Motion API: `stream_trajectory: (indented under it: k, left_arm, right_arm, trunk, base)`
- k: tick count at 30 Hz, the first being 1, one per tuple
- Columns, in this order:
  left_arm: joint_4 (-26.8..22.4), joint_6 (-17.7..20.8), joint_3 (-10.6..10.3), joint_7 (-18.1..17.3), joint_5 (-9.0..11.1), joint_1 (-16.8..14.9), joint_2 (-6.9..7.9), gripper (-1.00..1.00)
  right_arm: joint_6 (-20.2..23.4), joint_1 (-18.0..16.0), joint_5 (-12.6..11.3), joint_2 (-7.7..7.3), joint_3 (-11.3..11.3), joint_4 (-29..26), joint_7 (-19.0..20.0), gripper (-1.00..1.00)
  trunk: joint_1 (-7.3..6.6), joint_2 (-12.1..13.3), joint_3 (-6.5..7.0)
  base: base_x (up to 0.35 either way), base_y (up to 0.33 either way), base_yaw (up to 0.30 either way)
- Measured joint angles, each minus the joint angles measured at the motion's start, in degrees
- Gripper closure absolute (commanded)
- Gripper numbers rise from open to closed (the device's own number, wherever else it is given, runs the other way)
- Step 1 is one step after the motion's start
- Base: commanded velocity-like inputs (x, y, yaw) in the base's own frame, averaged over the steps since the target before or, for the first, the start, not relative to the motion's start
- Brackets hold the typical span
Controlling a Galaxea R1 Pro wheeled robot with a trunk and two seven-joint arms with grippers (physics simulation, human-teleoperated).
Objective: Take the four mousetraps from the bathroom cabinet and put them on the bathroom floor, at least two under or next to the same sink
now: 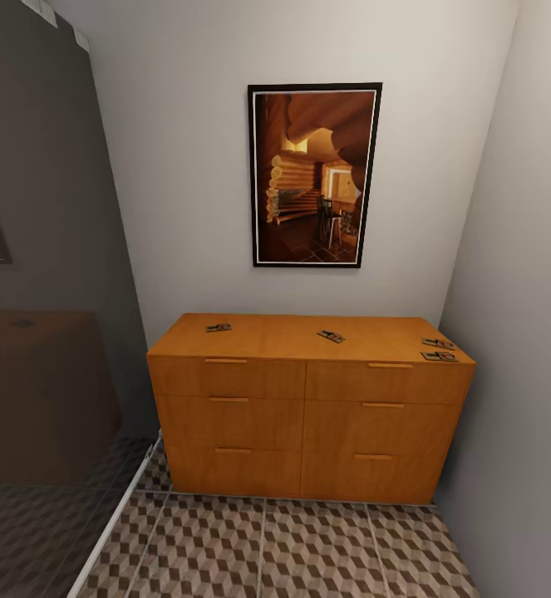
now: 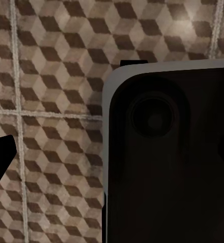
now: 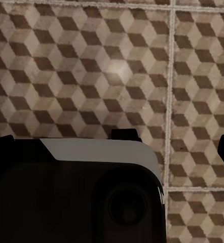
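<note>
The cabinet (image 1: 308,415), a low orange-brown chest of drawers with slim bar handles, stands against the far wall in the head view. Several mousetraps lie flat on its top: one at the left (image 1: 218,327), one near the middle (image 1: 331,336), and two close together at the right end (image 1: 438,342) (image 1: 439,356). The cube-patterned bathroom floor (image 1: 308,548) runs in front of it. My left gripper (image 2: 112,157) hangs over floor tiles, one dark fingertip (image 2: 0,157) at the frame edge. My right gripper (image 3: 112,144) is open over the tiles, holding nothing.
A framed picture (image 1: 315,174) hangs above the cabinet. A plain wall (image 1: 524,332) closes the right side. A dark glass partition (image 1: 51,332) with a white bottom rail stands at the left. My own dark, white-rimmed base (image 2: 173,152) (image 3: 76,192) sits under both wrists.
</note>
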Motion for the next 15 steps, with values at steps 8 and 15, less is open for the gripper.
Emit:
stream_trajectory:
  k: [8, 15]
  left_arm:
    - [0.0, 0.0, 0.0, 0.0, 0.0, 0.0, 0.01, -1.0]
    - [0.0, 0.0, 0.0, 0.0, 0.0, 0.0, 0.0, -1.0]
  right_arm:
    - [0.0, 0.0, 0.0, 0.0, 0.0, 0.0, 0.0, -1.0]
    - [0.0, 0.0, 0.0, 0.0, 0.0, 0.0, 0.0, -1.0]
  trunk:
    - [0.0, 0.0, 0.0]
    - [0.0, 0.0, 0.0]
  base:
    - [0.0, 0.0, 0.0]
    - [0.0, 0.0, 0.0]
